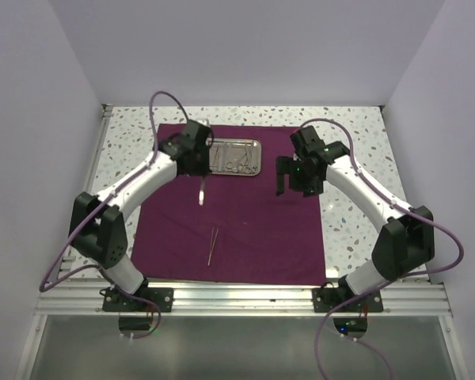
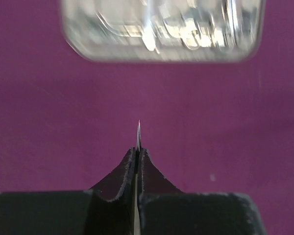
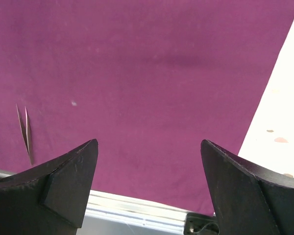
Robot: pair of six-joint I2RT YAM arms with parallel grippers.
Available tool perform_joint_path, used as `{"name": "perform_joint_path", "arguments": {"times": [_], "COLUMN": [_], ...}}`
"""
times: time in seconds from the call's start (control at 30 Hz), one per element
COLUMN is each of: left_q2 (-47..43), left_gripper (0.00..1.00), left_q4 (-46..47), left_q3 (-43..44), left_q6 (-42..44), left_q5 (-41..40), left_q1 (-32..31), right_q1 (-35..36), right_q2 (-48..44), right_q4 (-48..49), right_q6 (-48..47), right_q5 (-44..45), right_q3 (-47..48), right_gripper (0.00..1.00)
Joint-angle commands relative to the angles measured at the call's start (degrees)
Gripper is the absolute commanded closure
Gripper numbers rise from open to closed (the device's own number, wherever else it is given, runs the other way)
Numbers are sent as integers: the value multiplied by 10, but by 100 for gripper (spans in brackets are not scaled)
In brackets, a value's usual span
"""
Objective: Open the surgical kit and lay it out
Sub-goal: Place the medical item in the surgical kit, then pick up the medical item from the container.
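Top external view: maroon cloth wrap [image 1: 229, 237] spread flat on the terrazzo table [image 1: 356, 214], with the steel tray [image 1: 236, 157] on its far part and instruments inside. Left gripper [image 1: 201, 176], just on the near side of the tray's left end, is clamped on a thin metal instrument [image 1: 202, 192] that projects toward the near edge. Tweezers [image 1: 213, 244] lie alone on the cloth, closer to the arm bases, long axis near-to-far, almost in line with the held piece; the left arm is nearer. Right gripper [image 1: 291, 184] hovers off the tray's right end. Left wrist view: fingers pressed together, only the instrument's pointed tip showing; tray blurred beyond. Right wrist view: jaws wide apart, empty, over bare cloth. Judgement: the likely set-down spot is beside the tweezers and parallel to them.
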Motion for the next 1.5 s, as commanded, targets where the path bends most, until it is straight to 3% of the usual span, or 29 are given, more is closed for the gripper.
{"name": "perform_joint_path", "arguments": {"times": [0.0, 0.13, 0.47, 0.73, 0.83, 0.87, 0.9, 1.03, 1.2, 1.47], "left_q2": [-27, -65, -56, -51, -42, -37, -25, 21, 142, 368], "left_gripper": [100, 100, 100, 57, 47, 37, 33, 23, 32, 43], "left_q4": [45, 99, 86, 34, -3, -12, -28, -35, -37, -94], "left_q3": [-131, -208, -237, -202, -142, -102, -80, 13, 164, 506], "left_q6": [-96, -183, -237, -229, -199, -187, -162, -87, 1, 66], "left_q5": [34, 57, 30, 27, 4, -4, -20, -25, -25, -21], "left_q1": [-68, -133, -194, -199, -196, -194, -182, -117, -28, 16], "right_q1": [-3, -3, -2, -2, -2, -3, -2, -3, -3, -4], "right_q2": [-46, -68, -107, -100, -91, -88, -87, -87, -88, -81], "right_q4": [16, 14, 3, -6, -9, -10, -10, -13, -17, -27], "right_q6": [-5, -8, -19, -22, -21, -22, -20, -15, -4, 11], "right_q5": [-29, -39, -34, -17, -9, -5, -3, 10, 26, 37], "right_q3": [-30, -65, -113, -101, -86, -82, -75, -64, -63, -70], "right_gripper": [11, 11, 11, 11, 11, 11, 11, 10, 10, 10]}}
